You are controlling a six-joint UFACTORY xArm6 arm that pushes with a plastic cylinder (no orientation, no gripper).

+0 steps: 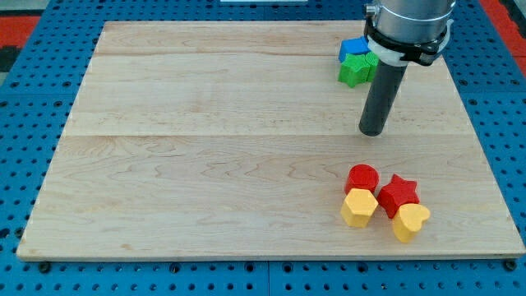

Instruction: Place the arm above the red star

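The red star [399,194] lies near the view's bottom right of the wooden board [205,164]. It touches a red cylinder [362,178] on its left, a yellow hexagon [359,207] at lower left and a yellow heart [410,221] below it. My tip [372,131] is the lower end of a dark rod. It stands on the board above the red cluster, toward the view's top and a little left of the red star, with a gap between them.
A green star [357,70] and a blue block [353,49] sit together near the view's top right, just left of the rod. The arm's body [408,29] hangs over the top right. Blue pegboard [25,123] surrounds the board.
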